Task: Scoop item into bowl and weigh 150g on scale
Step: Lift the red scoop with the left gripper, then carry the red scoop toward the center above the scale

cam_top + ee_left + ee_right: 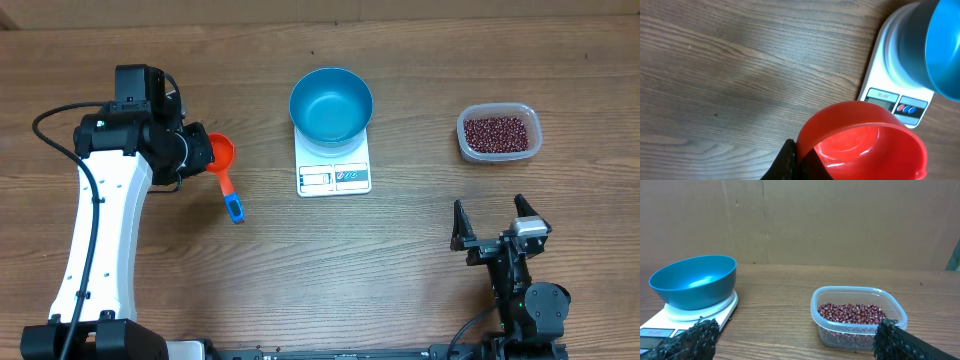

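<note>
Beans point(497, 131): all lay in the clear plastic tub point(466, 145) at the right of the wooden table point(400, 270), none yet in scoop or bowl.

Far left: the left gripper point(205, 152) reached out over the table, closed tight. In the wrist view its dark fingers point(788, 159) showed on either side of the red wall of the measuring scoop point(865, 145), so it appeared to be pinching the cup by its rim. The blue-tipped handle ran free toward the near edge. The cup was empty. A rim hold probably keeps the mouth level for carrying, though it looks a thin purchase.

Centre: the blue bowl point(331, 103) sat empty on the white kitchen scale point(334, 178), well apart from the scoop. It sat toward the back of the platform, leaving display and buttons uncovered on the near side, likely so the weight can be watched while filling. The reading was too small to make out.

Right: the tub stood well apart from the scale, so each scoopful has to cross open table.

Near right: the right gripper point(492, 222) was parked well above the table, jaws spread as wide as they go, holding and touching nothing. Its camera faced bowl and tub, fingertips point(690, 340) framing them.
</note>
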